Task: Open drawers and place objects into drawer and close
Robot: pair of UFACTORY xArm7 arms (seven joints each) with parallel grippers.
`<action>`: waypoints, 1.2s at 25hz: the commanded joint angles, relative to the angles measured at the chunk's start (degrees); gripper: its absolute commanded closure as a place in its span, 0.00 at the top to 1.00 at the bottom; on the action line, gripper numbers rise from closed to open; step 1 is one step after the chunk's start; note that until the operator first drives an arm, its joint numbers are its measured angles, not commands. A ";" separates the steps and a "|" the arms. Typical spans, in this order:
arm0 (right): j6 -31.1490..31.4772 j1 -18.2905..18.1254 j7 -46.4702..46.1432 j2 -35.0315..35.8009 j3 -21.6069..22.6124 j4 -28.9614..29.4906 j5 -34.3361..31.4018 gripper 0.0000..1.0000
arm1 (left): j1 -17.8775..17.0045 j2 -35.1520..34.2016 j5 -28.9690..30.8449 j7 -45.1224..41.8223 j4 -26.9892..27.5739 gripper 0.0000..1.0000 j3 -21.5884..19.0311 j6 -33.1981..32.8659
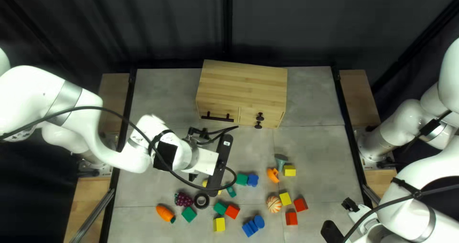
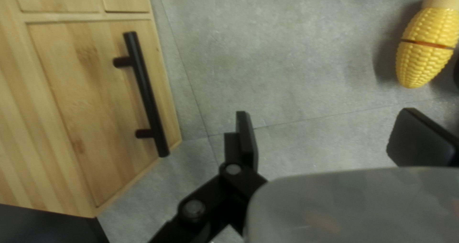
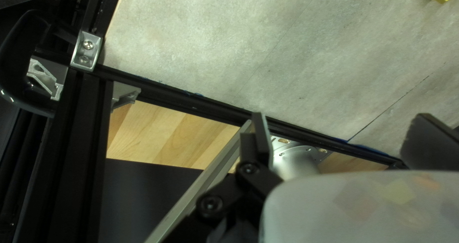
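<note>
A wooden cabinet (image 1: 243, 87) stands at the table's far edge, its drawers closed, with a black bar handle (image 1: 217, 117) and two dark knobs (image 1: 258, 120) on the front. My left gripper (image 1: 202, 153) is over the table in front of the cabinet. In the left wrist view the bar handle (image 2: 146, 94) lies beside my left gripper (image 2: 322, 135), whose fingers stand wide apart with nothing between them; a yellow toy corn (image 2: 427, 42) lies ahead. My right gripper (image 1: 340, 219) is near the table's right front. In the right wrist view my right gripper (image 3: 337, 140) is open and empty over the table's edge.
Toys and blocks lie across the front half: a carrot (image 1: 164, 213), purple grapes (image 1: 183, 199), a black ring (image 1: 202, 201), a striped ball (image 1: 274, 204), an orange toy (image 1: 272, 175), and several coloured blocks, including a red one (image 1: 291, 218). A black cable loops over the left arm.
</note>
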 commanded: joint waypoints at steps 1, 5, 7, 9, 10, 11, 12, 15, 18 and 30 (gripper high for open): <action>0.00 0.00 0.00 0.00 0.00 0.00 0.00 1.00 | 0.00 0.00 0.00 0.00 0.00 1.00 0.00 0.00; 0.00 0.00 0.00 0.00 0.00 0.00 0.00 1.00 | 0.00 0.00 0.00 0.00 0.00 1.00 0.00 0.00; 0.00 0.00 0.00 0.00 0.00 0.00 0.00 1.00 | 0.00 0.00 0.00 0.00 0.00 1.00 0.00 0.00; 0.00 0.00 0.00 0.00 0.00 0.00 0.00 1.00 | 0.65 0.82 0.89 -0.16 1.00 1.00 0.34 -0.36; 0.00 0.00 0.00 0.00 0.00 0.00 0.00 1.00 | 1.05 2.02 2.68 -0.89 2.09 1.00 0.15 0.01; 0.00 0.00 0.00 0.00 0.00 0.00 0.00 1.00 | 1.21 2.71 3.67 -1.39 2.70 1.00 0.03 0.34; 0.00 0.00 0.00 0.00 0.00 0.00 0.00 1.00 | 1.36 4.06 5.48 -2.47 3.89 1.00 -0.25 1.33; 0.00 0.00 0.00 0.00 0.00 0.00 0.00 1.00 | 0.94 7.89 9.55 -5.72 7.18 1.00 -0.98 5.80; 0.00 0.00 0.00 0.00 0.00 0.00 0.00 1.00 | -0.03 11.72 13.33 -9.38 9.77 1.00 -1.31 10.20; 0.00 0.00 0.00 0.00 0.00 0.00 0.00 1.00 | -2.46 17.61 25.03 -23.14 11.38 1.00 -0.09 16.88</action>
